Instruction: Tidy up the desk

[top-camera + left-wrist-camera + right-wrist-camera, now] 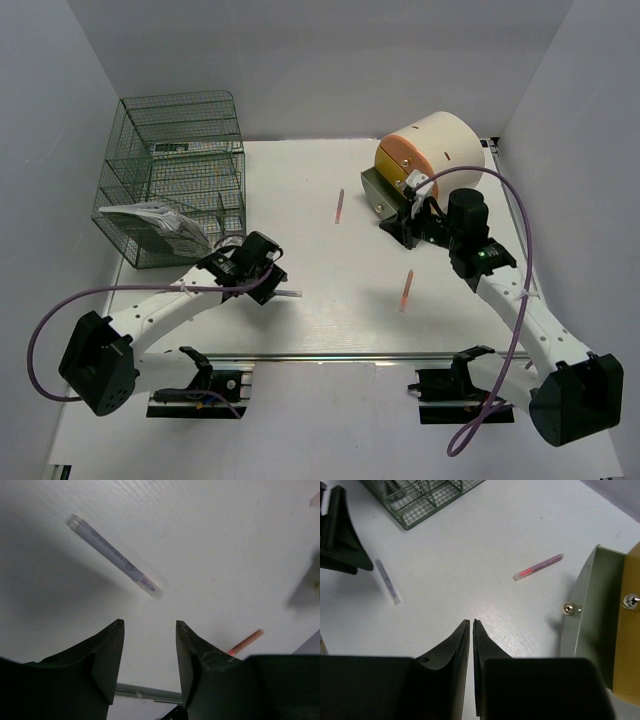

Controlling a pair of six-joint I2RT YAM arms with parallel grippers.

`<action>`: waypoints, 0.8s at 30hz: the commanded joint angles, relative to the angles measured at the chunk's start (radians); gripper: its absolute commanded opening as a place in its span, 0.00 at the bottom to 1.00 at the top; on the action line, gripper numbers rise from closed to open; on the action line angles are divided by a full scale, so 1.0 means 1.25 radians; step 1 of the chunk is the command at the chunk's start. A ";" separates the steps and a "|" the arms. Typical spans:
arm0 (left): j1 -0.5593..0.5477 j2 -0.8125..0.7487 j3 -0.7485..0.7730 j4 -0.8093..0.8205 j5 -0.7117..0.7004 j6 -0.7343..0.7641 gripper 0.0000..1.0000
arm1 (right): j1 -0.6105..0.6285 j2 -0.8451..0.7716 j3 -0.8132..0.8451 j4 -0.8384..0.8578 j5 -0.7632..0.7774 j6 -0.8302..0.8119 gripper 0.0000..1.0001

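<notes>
Listing what we see: the desk (pixel 320 330) spans the whole view, with an aluminium rail (pixel 380 356) along its near edge. Our left end effector (pixel 150 625), jaws partly apart and holding nothing, hovers near a clear purple pen (pixel 115 556). Our right end effector (pixel 471 622), jaws nearly touching and empty, sits just beside the cream cylinder (pixel 440 150) at the far right corner. A green wire rack (pixel 180 170) stands at the far left edge. A pink pen (pixel 538 567) and an orange pen (pixel 406 290) lie well apart on the open middle.
</notes>
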 commanded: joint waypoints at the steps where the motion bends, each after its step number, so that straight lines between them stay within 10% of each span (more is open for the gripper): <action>1: 0.004 0.019 -0.012 0.000 -0.023 -0.127 0.57 | -0.012 -0.044 -0.005 0.043 -0.097 0.036 0.13; 7: 0.004 0.153 0.049 -0.036 -0.029 -0.188 0.68 | -0.021 -0.082 -0.028 0.054 -0.081 0.041 0.13; 24: 0.004 0.333 0.108 -0.043 -0.038 -0.262 0.57 | -0.047 -0.130 -0.045 0.069 -0.082 0.052 0.13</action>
